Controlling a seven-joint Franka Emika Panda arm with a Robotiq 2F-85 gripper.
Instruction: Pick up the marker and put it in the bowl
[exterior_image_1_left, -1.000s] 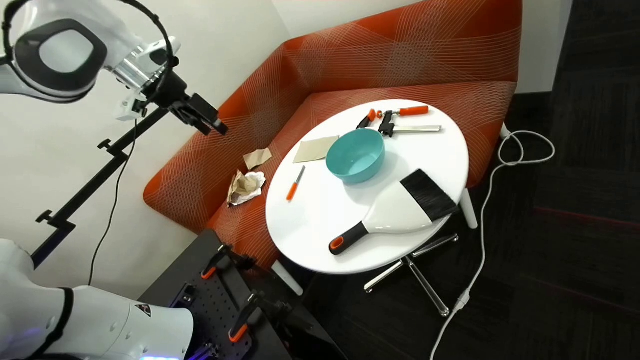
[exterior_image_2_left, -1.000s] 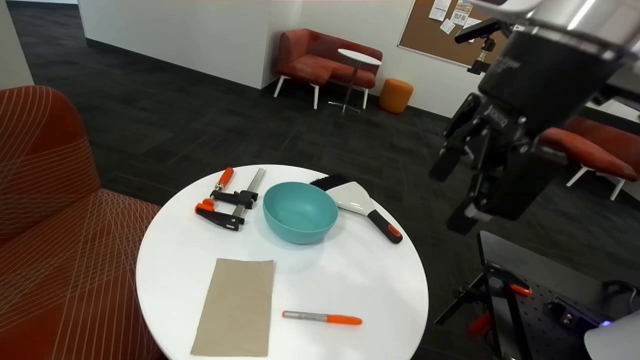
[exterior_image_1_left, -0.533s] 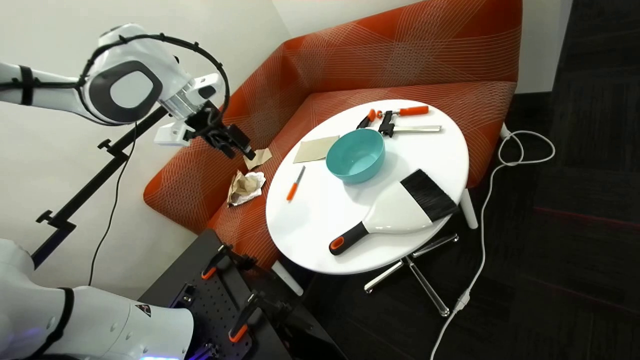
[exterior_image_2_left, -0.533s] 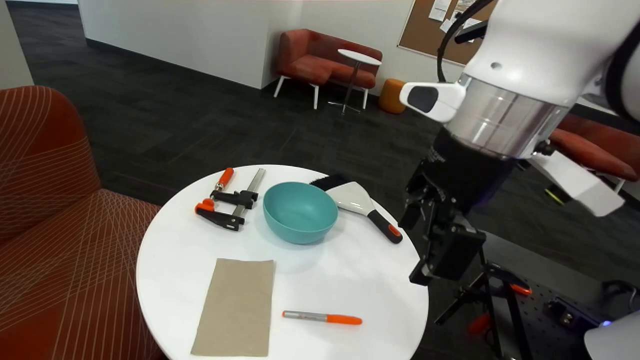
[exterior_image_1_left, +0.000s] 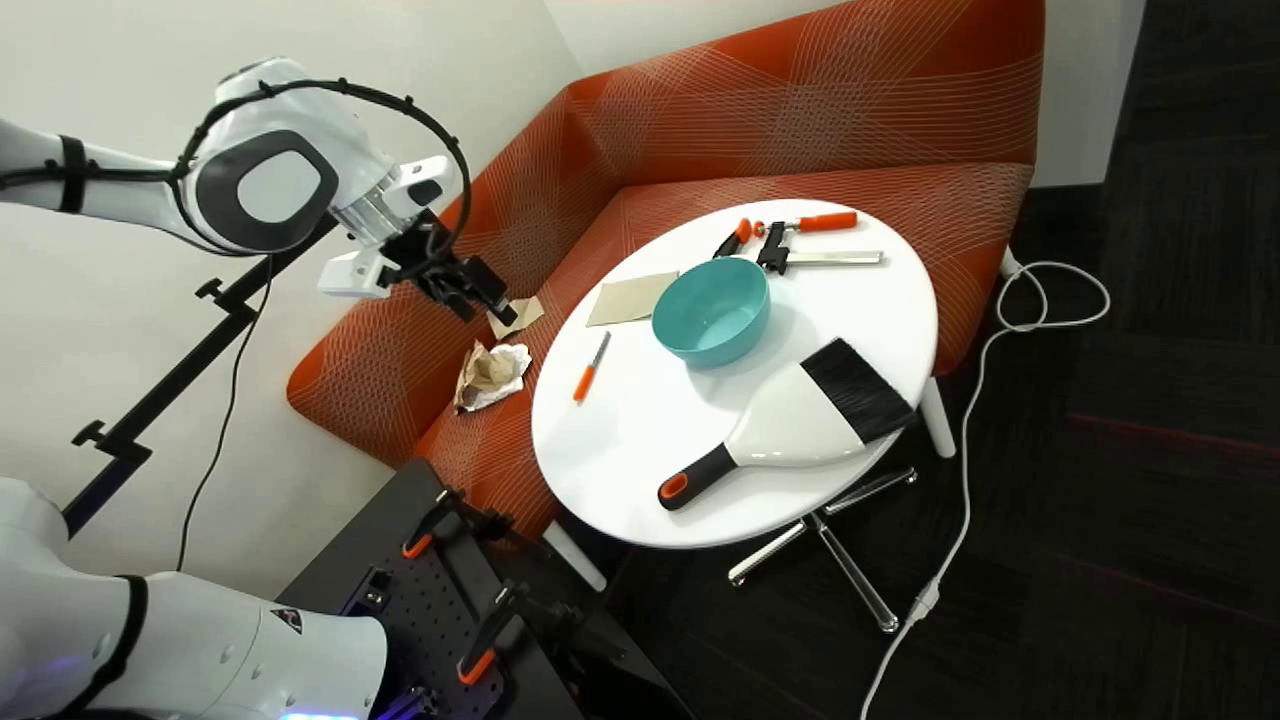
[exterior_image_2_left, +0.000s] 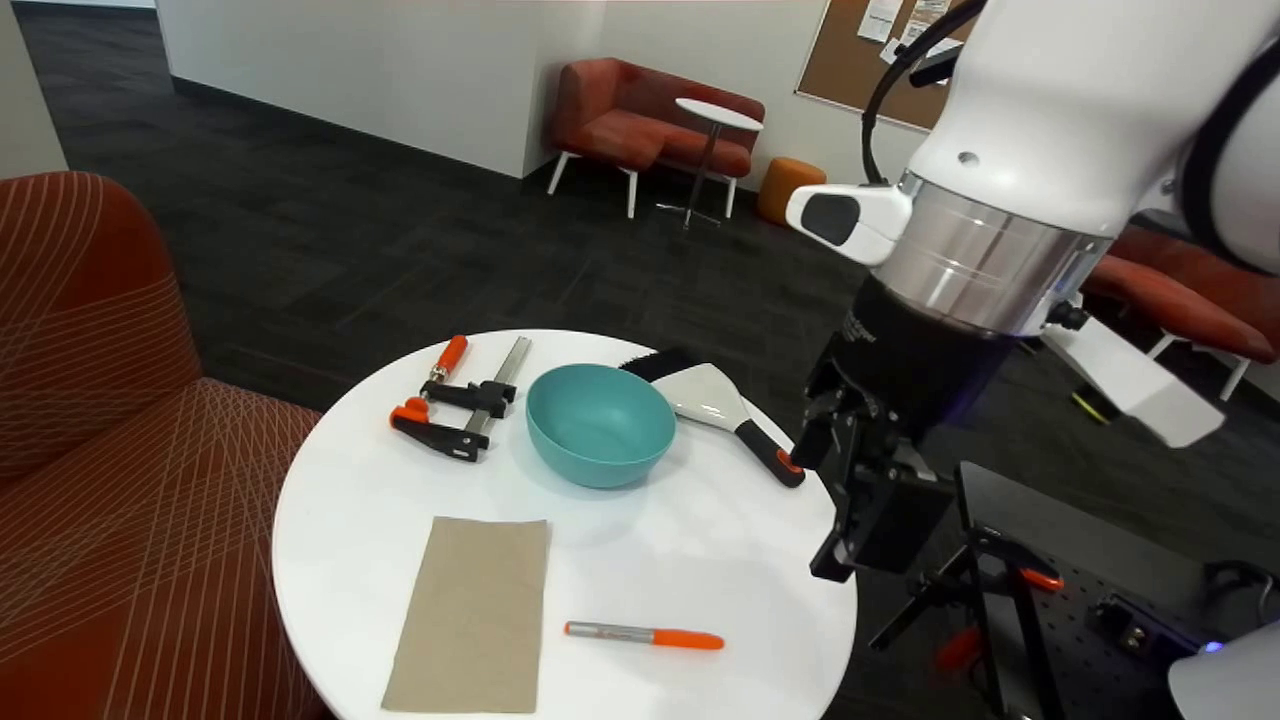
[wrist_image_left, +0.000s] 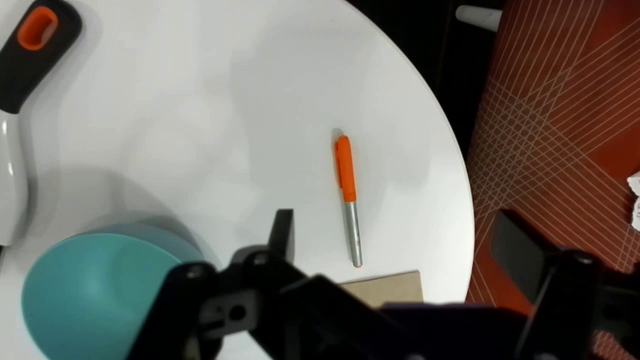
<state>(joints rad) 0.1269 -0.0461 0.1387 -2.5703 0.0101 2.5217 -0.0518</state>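
The marker is a short stick with an orange cap and a silver-grey body. It lies flat on the white table (exterior_image_1_left: 620, 450) in both exterior views (exterior_image_1_left: 586, 381) (exterior_image_2_left: 645, 634) and in the wrist view (wrist_image_left: 349, 195). The teal bowl (exterior_image_1_left: 700, 350) stands upright beside it, also seen in an exterior view (exterior_image_2_left: 600, 468) and at the lower left of the wrist view (wrist_image_left: 95, 295). My gripper (wrist_image_left: 397, 230) is open with nothing between its fingers. It hangs in the air above the table's edge, apart from the marker, in both exterior views (exterior_image_1_left: 490, 312) (exterior_image_2_left: 818, 520).
A brown paper sheet (exterior_image_2_left: 475, 610) lies beside the marker. A clamp with red handle (exterior_image_2_left: 465, 400) and a white brush with black handle (exterior_image_1_left: 795, 420) lie around the bowl. Crumpled paper (exterior_image_1_left: 492, 375) lies on the orange-red sofa (exterior_image_1_left: 800, 110).
My gripper has moved down and toward the table over the last second, most of it in the first half, with a slight further shift since. The marker and bowl have not moved.
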